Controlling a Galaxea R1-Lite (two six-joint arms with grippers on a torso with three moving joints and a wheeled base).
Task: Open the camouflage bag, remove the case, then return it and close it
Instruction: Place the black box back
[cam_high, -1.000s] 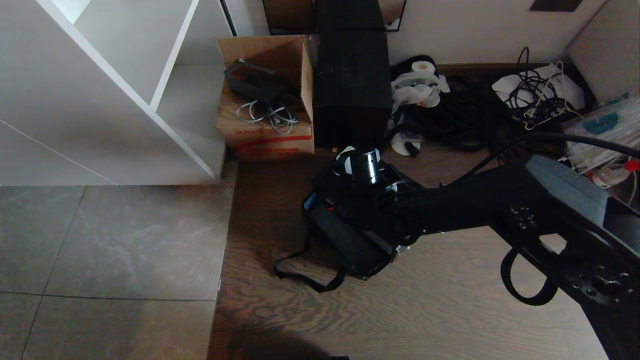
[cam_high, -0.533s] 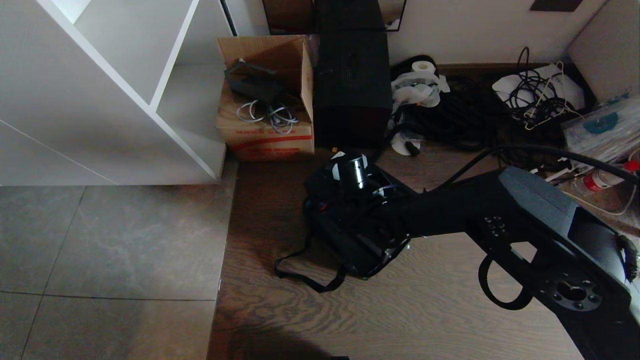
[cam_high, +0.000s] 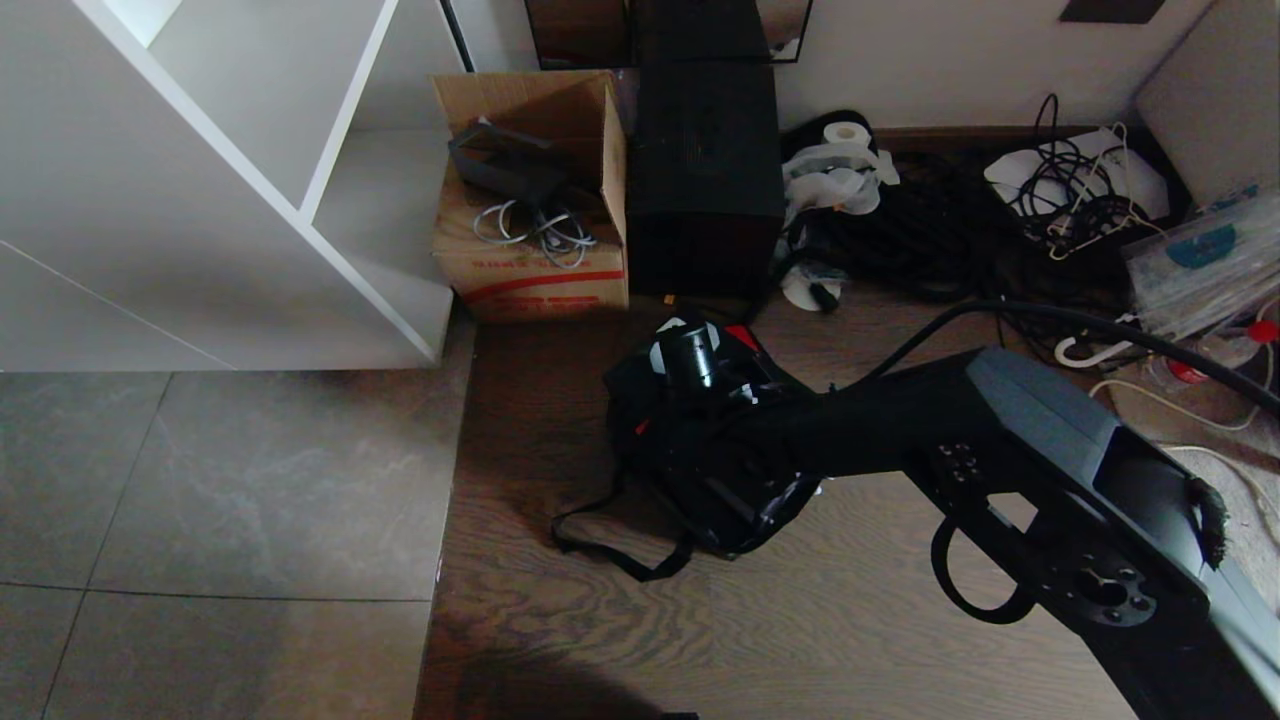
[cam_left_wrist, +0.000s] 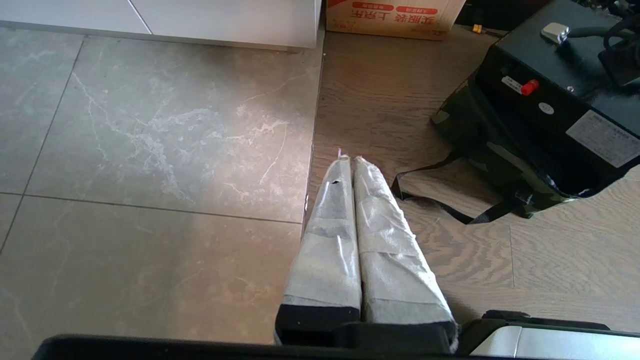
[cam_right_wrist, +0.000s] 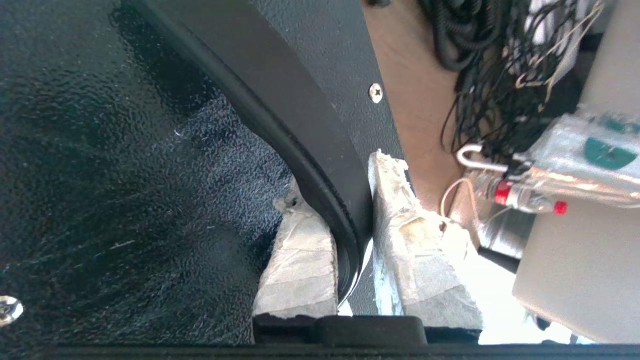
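The camouflage bag (cam_high: 700, 490) is seen open at the head view's centre, on the wooden floor (cam_high: 800, 620), with the case (cam_left_wrist: 565, 100) partly back in it. Removal is judged done, return under way and closing outstanding. Only the right wrist view shows the right gripper (cam_right_wrist: 352, 260) jaws pinching the case's handle (cam_right_wrist: 300, 130). The left gripper (cam_left_wrist: 352, 170) jaws are pressed together, empty, above the floor.

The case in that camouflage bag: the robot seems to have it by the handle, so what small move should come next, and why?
Probably a short lowering of the case by its handle, down into the bag. The right hand is shut on the case's handle, while the case sits partly inside the open camouflage bag. The left hand is parked, shut, above the floor.
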